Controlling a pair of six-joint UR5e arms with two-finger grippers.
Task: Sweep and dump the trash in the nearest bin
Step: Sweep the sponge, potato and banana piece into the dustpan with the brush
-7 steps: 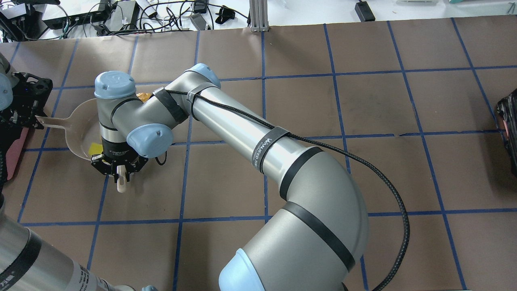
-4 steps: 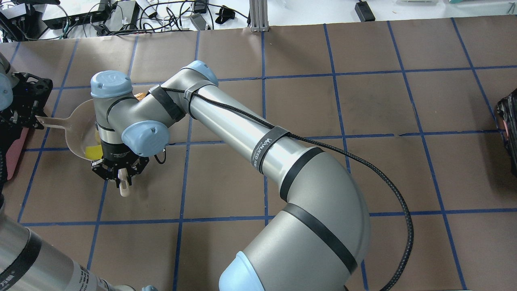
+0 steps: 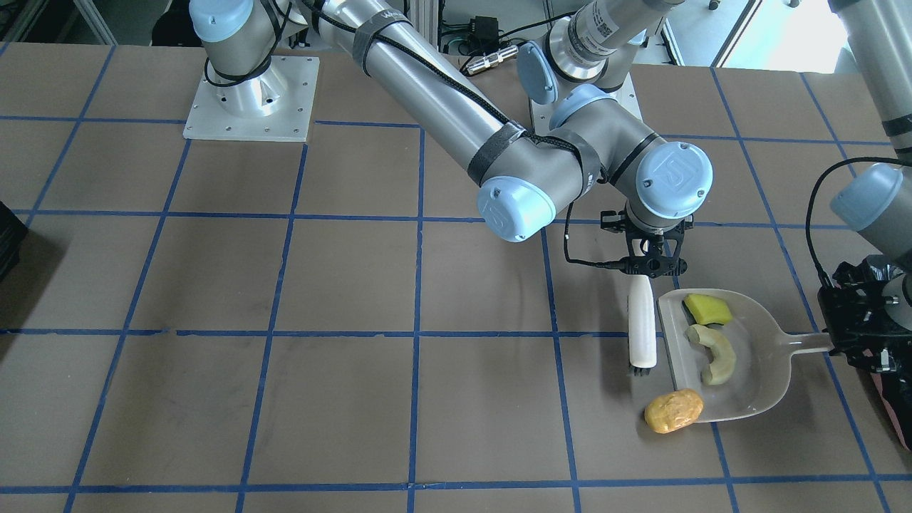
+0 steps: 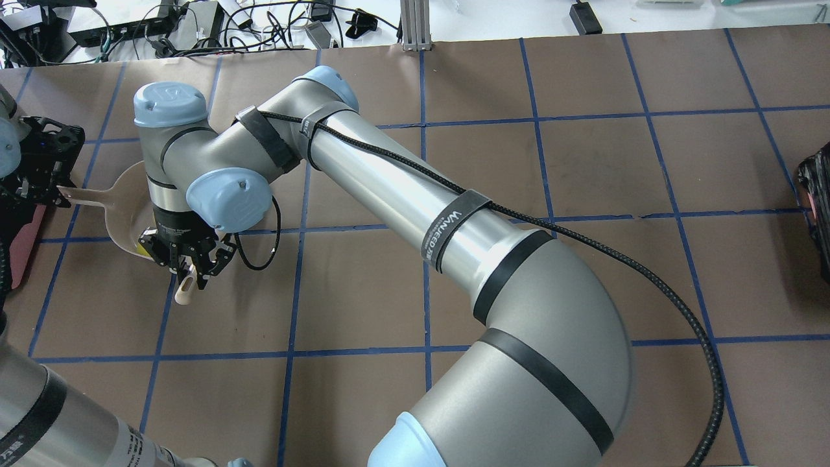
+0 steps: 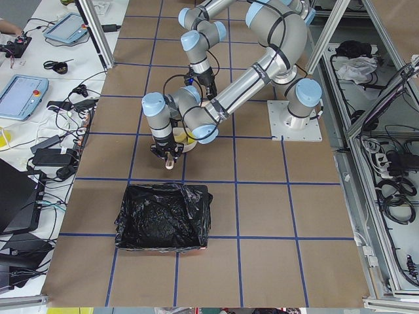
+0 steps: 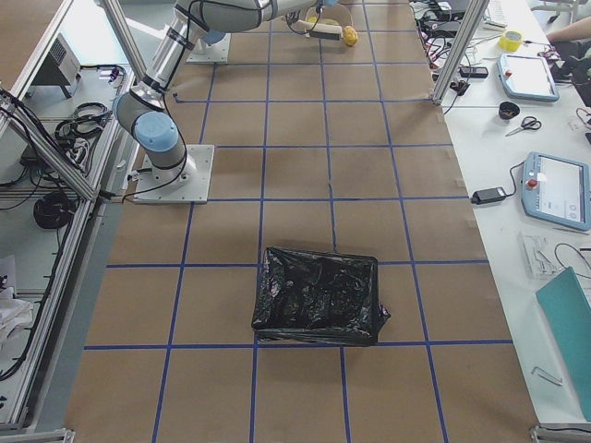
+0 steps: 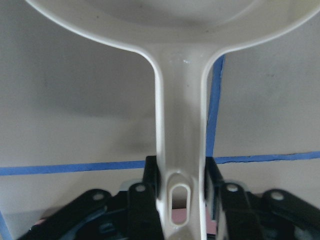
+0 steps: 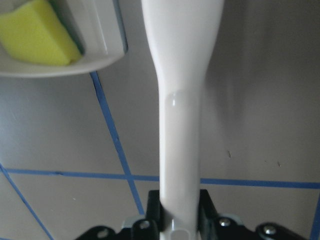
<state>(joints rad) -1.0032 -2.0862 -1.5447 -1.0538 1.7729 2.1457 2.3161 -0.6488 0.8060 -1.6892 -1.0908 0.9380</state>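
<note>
A white dustpan (image 3: 755, 385) lies on the table. My left gripper (image 3: 832, 343) is shut on its handle (image 7: 182, 140). In the pan lie the yellow wedge (image 3: 707, 308) and the pale melon-like slice (image 3: 714, 353). The orange-brown potato-like lump (image 3: 673, 411) sits at the pan's open lip. My right gripper (image 3: 650, 269) is shut on a white brush (image 3: 641, 328) that lies along the pan's open edge. The right wrist view shows the brush handle (image 8: 182, 125) and the wedge (image 8: 37, 35). The bin (image 5: 163, 216), lined with a black bag, stands just beyond the pan, by my left gripper.
A second black-bagged bin (image 6: 319, 295) stands at the table's far right end. The right arm's long forearm (image 4: 402, 194) reaches across the table's middle. The bin's pink side (image 3: 899, 410) shows under my left gripper. Cables and devices lie beyond the far edge.
My right arm's wrist has risen, turning the brush a little. In the overhead view the arm now covers the potato-like lump and most of the wedge. The left gripper has not moved.
</note>
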